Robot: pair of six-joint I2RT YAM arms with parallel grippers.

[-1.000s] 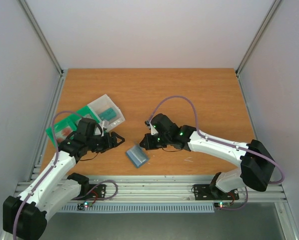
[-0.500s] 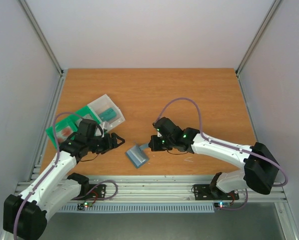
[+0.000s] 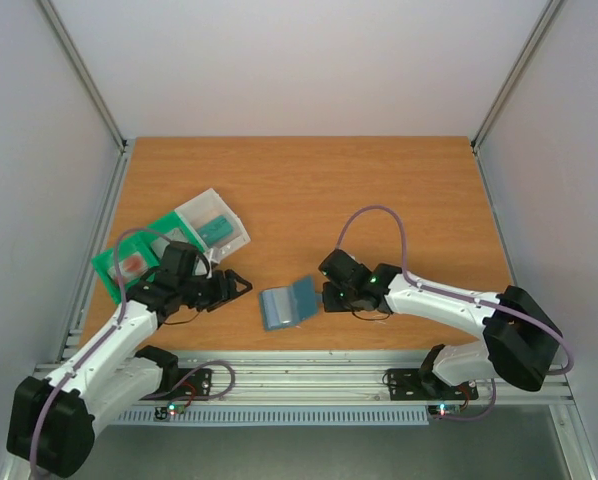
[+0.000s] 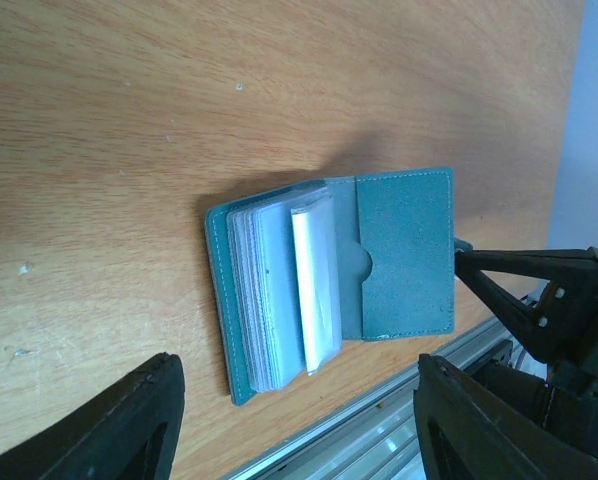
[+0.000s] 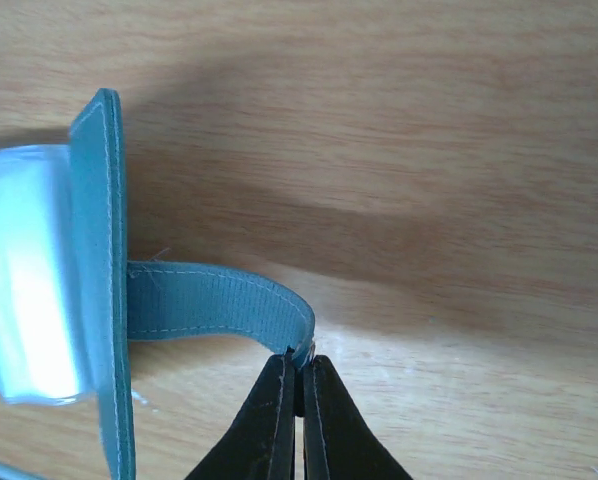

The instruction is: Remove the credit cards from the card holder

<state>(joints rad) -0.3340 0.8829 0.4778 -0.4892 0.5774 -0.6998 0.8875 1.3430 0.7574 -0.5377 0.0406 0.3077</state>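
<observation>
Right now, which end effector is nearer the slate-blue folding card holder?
Right. The right end effector is shut on the tab strap of the slate-blue folding card holder; the left end effector stands open to its left, not touching.

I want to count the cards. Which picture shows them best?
The left wrist view: the wallet is open and the cards show as a whitish stack inside. The right wrist view catches only a blurry pale edge of them. From the top, they are too small to tell.

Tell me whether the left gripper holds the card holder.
No: the left gripper stands open, clear of the card holder; the right gripper pinches its tab.
</observation>
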